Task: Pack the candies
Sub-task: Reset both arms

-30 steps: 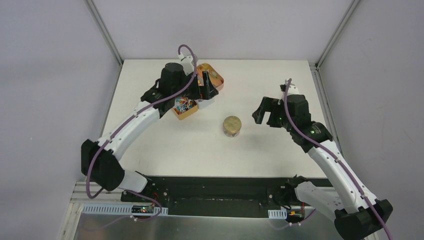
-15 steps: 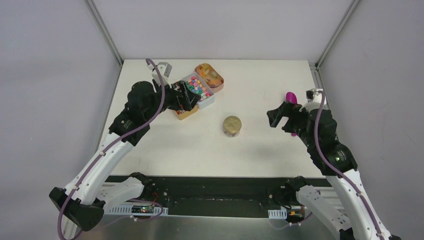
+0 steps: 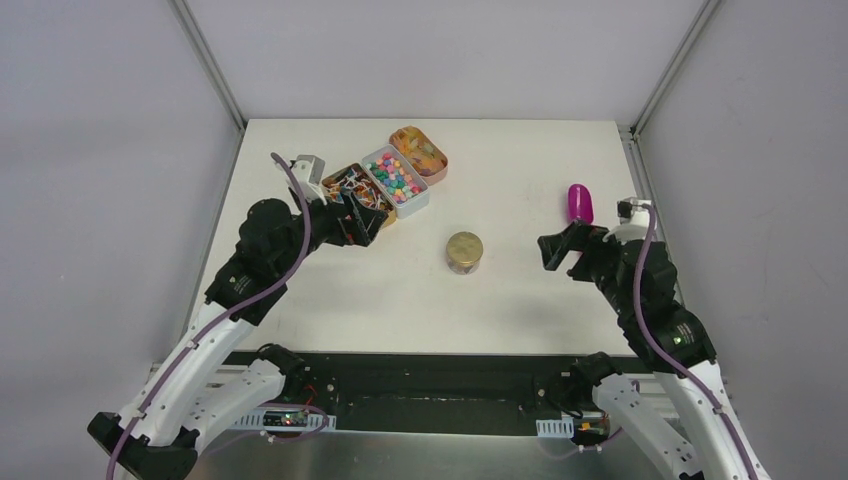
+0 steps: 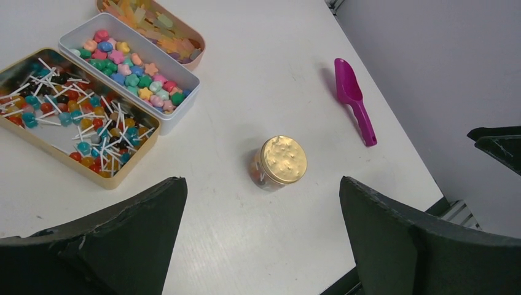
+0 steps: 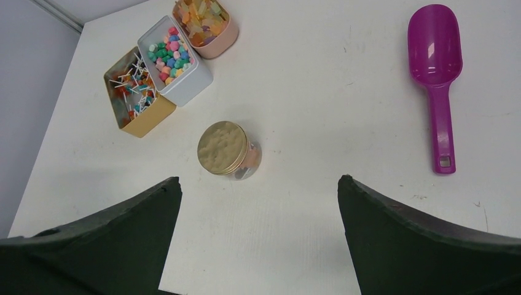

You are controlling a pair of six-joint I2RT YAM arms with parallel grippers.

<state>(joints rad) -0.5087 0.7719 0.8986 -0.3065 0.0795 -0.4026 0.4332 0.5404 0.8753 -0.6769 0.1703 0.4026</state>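
top view: left tool (image 3: 357, 218) spread, its dark fingers hiding the gold tin's (image 3: 338, 176) near corner; candies (image 3: 393, 178) fill three open tins at 11 o'clock from the jar (image 3: 464, 251); right tool (image 3: 561, 250) spread at its 3 o'clock

left wrist: pink tin (image 4: 199, 50) cut off at 12 o'clock

right wrist: jar's contents hard to make out

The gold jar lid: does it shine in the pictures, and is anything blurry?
Left wrist view: the gold jar lid has a soft sheen, no harsh glare; candies look sharp. Right wrist view: sharp too, light even. Top view: lid small, not blurred.
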